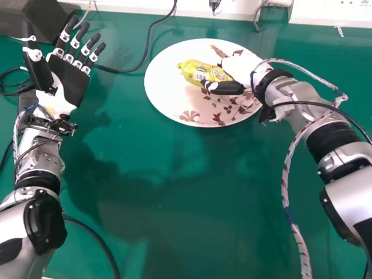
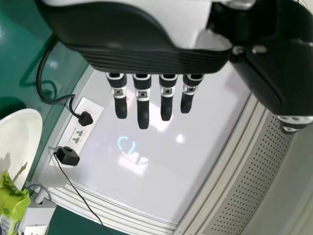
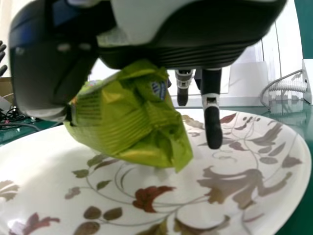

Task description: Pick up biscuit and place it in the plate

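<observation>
"Principally, where does the task's object lie in the head view?"

"Upper centre of the frame: a shiny yellow-green biscuit packet [image 1: 199, 72], above the round white plate with a brown and red leaf pattern [image 1: 165, 84]. The plate rests on the green tabletop [image 1: 174, 186]."

"And the right hand?"

"The black-and-white right hand [image 1: 239, 68], upper right of centre, is over the plate, its arm entering from the right side. It is clamped on the packet, the black thumb [image 1: 228, 88] pressed along the wrapper. In the right wrist view, the packet tilts with one crumpled corner pointing down towards the leaf pattern; whether that corner touches the plate cannot be told."

"How is the left hand disposed?"

"The black-and-white left hand [image 1: 72, 81] is at upper left, well apart from the plate, palm up, its fingers straight and spread, with nothing in its grasp."

"Which surroundings are noted?"

"A thin black cable [image 1: 147, 42] curves across the tabletop between the left hand and the plate; a dark grey box [image 1: 35, 16] occupies the upper left corner."
</observation>
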